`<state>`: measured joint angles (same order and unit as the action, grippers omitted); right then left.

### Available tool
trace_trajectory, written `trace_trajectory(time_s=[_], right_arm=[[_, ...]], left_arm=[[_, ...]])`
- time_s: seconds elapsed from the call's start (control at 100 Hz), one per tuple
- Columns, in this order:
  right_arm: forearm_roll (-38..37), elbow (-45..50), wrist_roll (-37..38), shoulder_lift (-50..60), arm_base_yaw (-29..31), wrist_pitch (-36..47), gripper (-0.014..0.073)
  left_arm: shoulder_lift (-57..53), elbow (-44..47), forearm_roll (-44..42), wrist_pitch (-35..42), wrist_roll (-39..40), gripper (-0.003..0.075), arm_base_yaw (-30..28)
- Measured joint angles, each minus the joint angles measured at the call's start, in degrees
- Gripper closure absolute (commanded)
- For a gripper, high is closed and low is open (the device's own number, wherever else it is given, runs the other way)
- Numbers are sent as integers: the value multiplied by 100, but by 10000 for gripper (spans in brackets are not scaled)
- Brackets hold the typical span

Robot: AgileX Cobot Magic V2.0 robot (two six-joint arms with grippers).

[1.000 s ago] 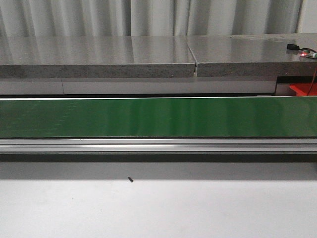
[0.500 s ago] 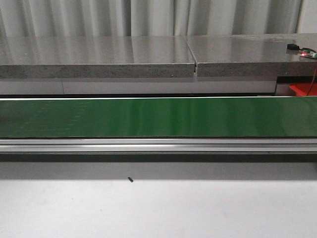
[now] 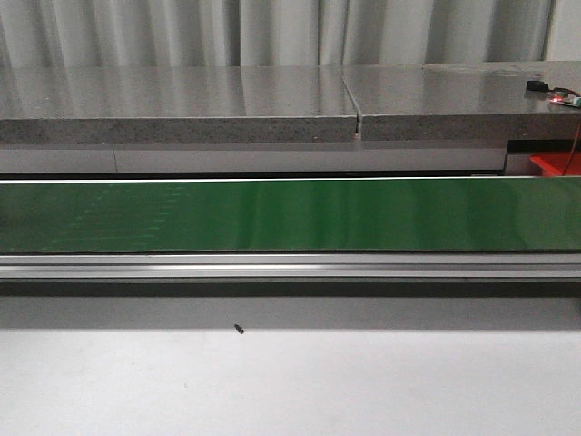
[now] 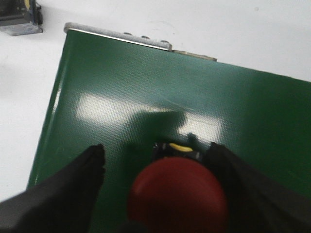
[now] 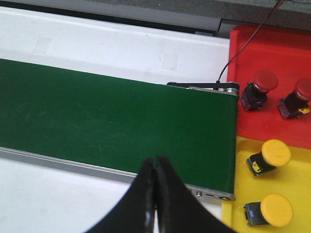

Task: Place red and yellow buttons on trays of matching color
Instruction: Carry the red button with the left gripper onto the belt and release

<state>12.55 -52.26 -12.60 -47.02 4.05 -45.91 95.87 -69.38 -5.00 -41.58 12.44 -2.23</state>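
In the left wrist view a red button point(image 4: 178, 196) with a black base stands on the green belt point(image 4: 121, 97), close under the camera and blurred. My left gripper point(image 4: 156, 148) is open around it; bare belt shows between one finger and the button, and the other finger is close against it. In the right wrist view my right gripper point(image 5: 155, 161) is shut and empty above the belt's near rail. Past the belt's end, the red tray point(image 5: 272, 53) holds two red buttons point(image 5: 257, 87) and the yellow tray point(image 5: 243, 184) holds two yellow buttons point(image 5: 272, 155). Neither gripper shows in the front view.
The green conveyor belt point(image 3: 290, 213) runs across the front view, with an aluminium rail point(image 3: 290, 265) along its near edge. A grey stone shelf point(image 3: 182, 109) lies behind it. A corner of the red tray point(image 3: 554, 163) shows at the far right. A small grey device point(image 4: 19, 19) sits off the belt's end.
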Motion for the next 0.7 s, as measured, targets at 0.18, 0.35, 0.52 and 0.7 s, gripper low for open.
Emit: trace_trajectory(time_s=[0.18,0.35,0.52,0.7], right_arm=[[0,0,0,0,0,0,662],[0,0,0,0,0,0,662],[0,0,0,0,0,0,662],[0,0,0,0,0,0,662]], left_arm=[[-44,0,-20,26,-47,94,197],[-289,0,-20,101,-56,94,369],[-454,-92,-66,115,-56,94,390],[-476,-462,-271,13,-56,94,379]])
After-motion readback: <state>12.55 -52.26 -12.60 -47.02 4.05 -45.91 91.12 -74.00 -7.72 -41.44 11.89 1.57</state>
